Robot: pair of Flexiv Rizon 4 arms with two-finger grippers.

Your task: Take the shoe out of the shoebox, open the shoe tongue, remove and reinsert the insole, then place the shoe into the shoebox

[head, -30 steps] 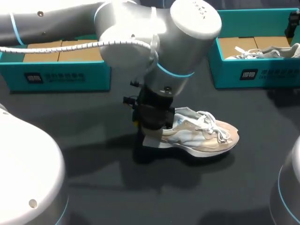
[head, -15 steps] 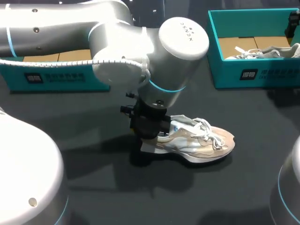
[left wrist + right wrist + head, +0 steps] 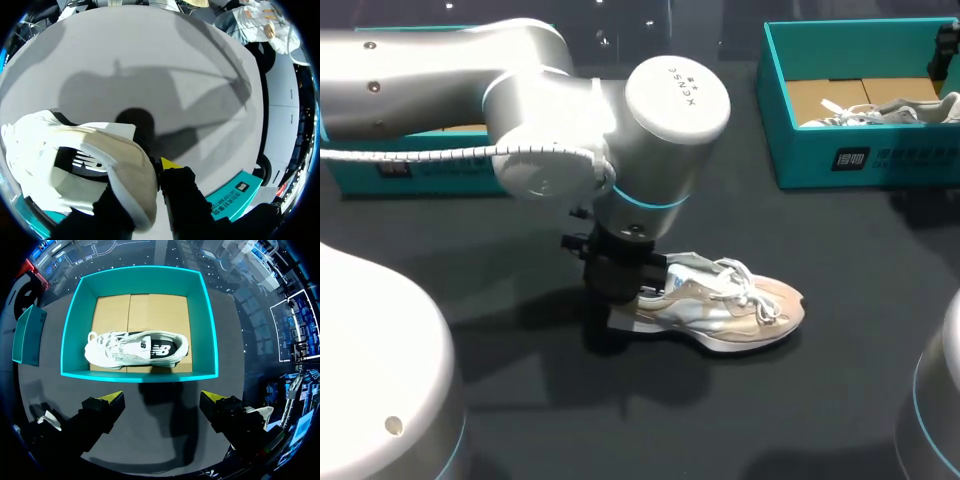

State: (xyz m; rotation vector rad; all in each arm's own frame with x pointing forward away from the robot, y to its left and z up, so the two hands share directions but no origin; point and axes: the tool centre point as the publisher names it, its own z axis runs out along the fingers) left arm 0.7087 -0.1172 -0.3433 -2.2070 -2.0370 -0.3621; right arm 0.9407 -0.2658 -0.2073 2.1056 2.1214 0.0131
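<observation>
Light falls from overhead. In the head view the dark matte worktop (image 3: 860,300) is dim, while the glossy silver left arm (image 3: 450,70) carries bright highlights and throws a soft shadow beside the beige lace-up shoe (image 3: 740,310). The left wrist view shows the worktop much brighter, crossed by several dark shadows. The teal cardboard shoebox (image 3: 140,280) in the right wrist view is evenly lit.

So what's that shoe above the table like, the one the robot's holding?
The shoe is a beige and cream sneaker with white laces and a thick white sole. It looks like soft fabric and mesh. It is held sole-down just above the dark table, with its toe pointing toward my right arm's side. My left gripper comes down over the heel end and pinches the heel collar. Nothing else touches it.
</observation>
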